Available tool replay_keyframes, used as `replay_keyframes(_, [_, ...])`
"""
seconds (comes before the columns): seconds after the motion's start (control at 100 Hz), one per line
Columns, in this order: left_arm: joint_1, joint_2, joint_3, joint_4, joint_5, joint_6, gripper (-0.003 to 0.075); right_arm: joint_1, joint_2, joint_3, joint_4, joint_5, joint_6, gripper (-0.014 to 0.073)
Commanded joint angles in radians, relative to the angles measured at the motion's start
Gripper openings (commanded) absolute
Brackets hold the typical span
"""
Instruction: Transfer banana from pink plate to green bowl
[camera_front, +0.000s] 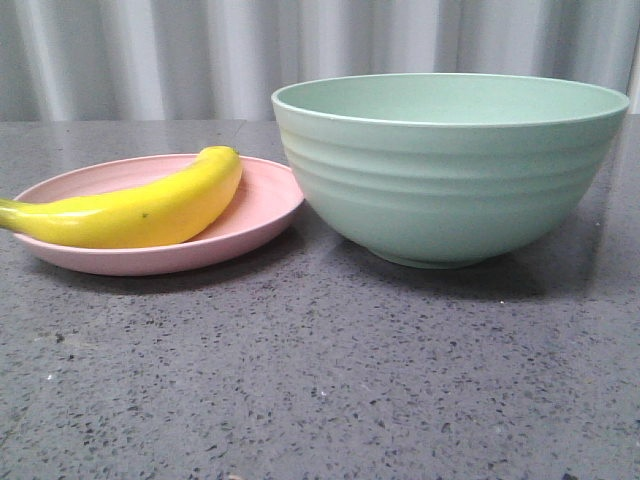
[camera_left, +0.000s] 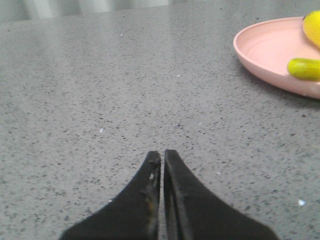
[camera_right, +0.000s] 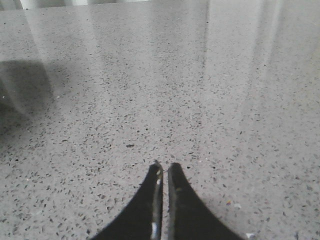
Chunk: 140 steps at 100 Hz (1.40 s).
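Observation:
A yellow banana (camera_front: 140, 210) lies across the pink plate (camera_front: 262, 205) at the left of the front view, its greenish stem end sticking out past the plate's left rim. The large green bowl (camera_front: 450, 190) stands just right of the plate and looks empty from this low angle. Neither gripper shows in the front view. In the left wrist view my left gripper (camera_left: 162, 152) is shut and empty over bare table, with the plate (camera_left: 265, 50) and the banana's green end (camera_left: 302, 68) some way off. My right gripper (camera_right: 165, 166) is shut and empty over bare table.
The grey speckled table (camera_front: 320, 380) stretches in front of the plate and bowl. A pale corrugated wall (camera_front: 200, 50) stands behind them. A dark shadow (camera_right: 25, 85) lies on the table in the right wrist view.

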<state>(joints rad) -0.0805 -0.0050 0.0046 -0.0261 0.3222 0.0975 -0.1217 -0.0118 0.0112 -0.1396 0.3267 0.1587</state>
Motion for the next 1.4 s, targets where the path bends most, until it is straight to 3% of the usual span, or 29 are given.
replay_keyframes(0.0, [-0.007,-0.028,0.008,0.064,-0.080,-0.005,-0.0020,-0.006,-0.016,0.024,0.006,-0.027,-0.008,-0.0068])
replay_keyframes(0.38, [-0.007,-0.028,0.008,0.089,-0.080,-0.005,-0.0020,-0.006,-0.016,0.024,0.005,-0.027,-0.008,-0.0068])
replay_keyframes(0.67, [-0.007,-0.028,0.008,0.089,-0.171,-0.005,-0.0020,-0.006,-0.016,0.024,-0.015,-0.030,-0.008,-0.0068])
replay_keyframes(1.39, [-0.007,-0.028,0.008,0.089,-0.242,-0.005,-0.0020,-0.006,-0.016,0.024,-0.015,-0.204,-0.008,-0.0068])
